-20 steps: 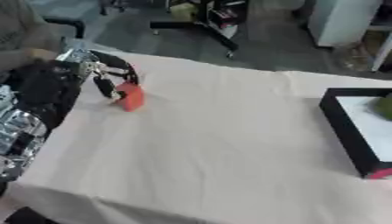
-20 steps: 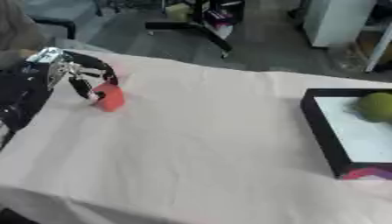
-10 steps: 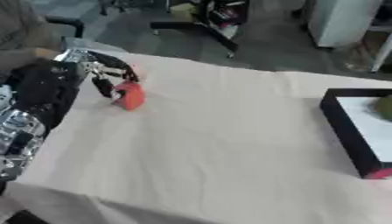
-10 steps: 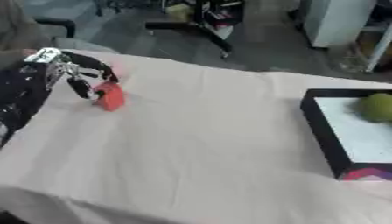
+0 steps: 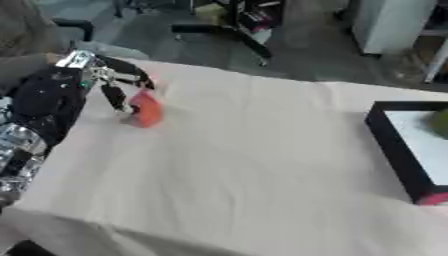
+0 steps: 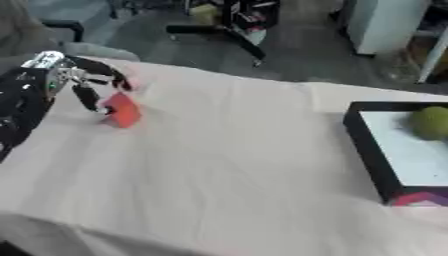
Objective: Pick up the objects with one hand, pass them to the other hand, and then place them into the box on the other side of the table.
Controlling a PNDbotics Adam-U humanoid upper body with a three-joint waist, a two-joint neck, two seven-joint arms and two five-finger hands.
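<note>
A small red-orange object (image 6: 122, 111) is seen in the upper left of the frame, resting on the pale tablecloth (image 5: 254, 165) close to the table's far left corner. The left hand (image 5: 112, 82) is curled around it, with dark fingers (image 6: 87, 96) arched over its top and down its near side; contact appears to be made, yet whether the object is properly pinched or only cupped cannot be told. The right hand is not shown in either view.

The object is judged to be light and fairly stiff, blocky in outline in the right eye view, with flat faces that may prove somewhat slippery. A hold across two opposite faces, thumb against fingers, is suggested, leaving one end free so that it can be taken by the other hand.

The far edge of the table lies just beyond the object, and the left edge is near, so a nudge outward could send it off. A broad stretch of bare cloth is left open across the middle of the frame for the handover. The black box (image 6: 366, 150) is set at the right edge, well apart, and a green round thing (image 6: 430, 122) is already held inside it.
</note>
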